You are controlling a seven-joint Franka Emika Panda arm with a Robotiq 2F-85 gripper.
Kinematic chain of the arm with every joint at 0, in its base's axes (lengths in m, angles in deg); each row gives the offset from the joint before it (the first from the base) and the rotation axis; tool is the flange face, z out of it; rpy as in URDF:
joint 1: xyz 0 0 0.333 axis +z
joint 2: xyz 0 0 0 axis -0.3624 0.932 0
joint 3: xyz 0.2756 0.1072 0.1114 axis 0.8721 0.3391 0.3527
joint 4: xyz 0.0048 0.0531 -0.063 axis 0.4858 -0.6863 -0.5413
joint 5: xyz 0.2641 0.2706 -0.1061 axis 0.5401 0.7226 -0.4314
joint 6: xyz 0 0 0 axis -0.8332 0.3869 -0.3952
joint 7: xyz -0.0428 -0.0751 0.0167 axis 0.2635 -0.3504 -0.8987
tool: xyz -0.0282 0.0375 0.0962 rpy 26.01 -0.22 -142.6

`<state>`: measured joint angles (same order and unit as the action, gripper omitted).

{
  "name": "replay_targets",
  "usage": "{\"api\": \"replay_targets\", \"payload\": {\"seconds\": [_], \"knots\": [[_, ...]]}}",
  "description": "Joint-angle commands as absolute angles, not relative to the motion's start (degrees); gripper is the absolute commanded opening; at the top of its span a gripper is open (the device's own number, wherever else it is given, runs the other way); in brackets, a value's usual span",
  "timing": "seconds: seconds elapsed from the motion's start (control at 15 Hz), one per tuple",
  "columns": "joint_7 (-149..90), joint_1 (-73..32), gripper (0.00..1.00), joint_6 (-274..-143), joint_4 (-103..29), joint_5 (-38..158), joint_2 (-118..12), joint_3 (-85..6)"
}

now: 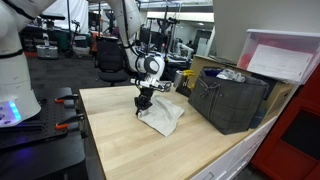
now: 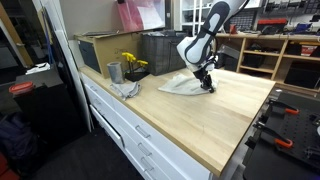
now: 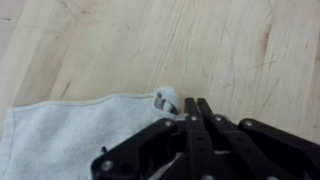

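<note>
A light grey towel (image 1: 163, 116) (image 2: 180, 86) lies spread on the wooden table (image 1: 120, 140), partly rumpled. My gripper (image 1: 143, 102) (image 2: 207, 86) slants down at the towel's corner. In the wrist view the black fingers (image 3: 203, 110) press together, and my gripper (image 3: 195, 103) is shut on the towel's corner (image 3: 166, 98), which curls up beside the tips. The rest of the towel (image 3: 70, 138) stretches away to the left on the table, partly hidden under the finger links.
A dark tote (image 1: 232, 100) (image 2: 160, 50) stands at the table's back, beside a pink-lidded bin (image 1: 285, 55). Near one table edge are a metal cup (image 2: 114, 72), yellow flowers (image 2: 132, 62) and a crumpled grey cloth (image 2: 126, 90). Bare wood (image 2: 215, 125) surrounds the towel.
</note>
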<state>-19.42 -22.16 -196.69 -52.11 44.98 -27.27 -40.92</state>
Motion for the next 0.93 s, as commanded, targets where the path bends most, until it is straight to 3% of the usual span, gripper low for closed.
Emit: {"api": "replay_targets", "payload": {"seconds": [0.0, 0.87], "knots": [[-22.2, -22.0, 0.01, -197.7, -56.1, 44.0, -31.6, -42.1], [-16.3, -22.2, 0.01, -176.9, -61.8, 53.4, -43.4, -34.5]]}}
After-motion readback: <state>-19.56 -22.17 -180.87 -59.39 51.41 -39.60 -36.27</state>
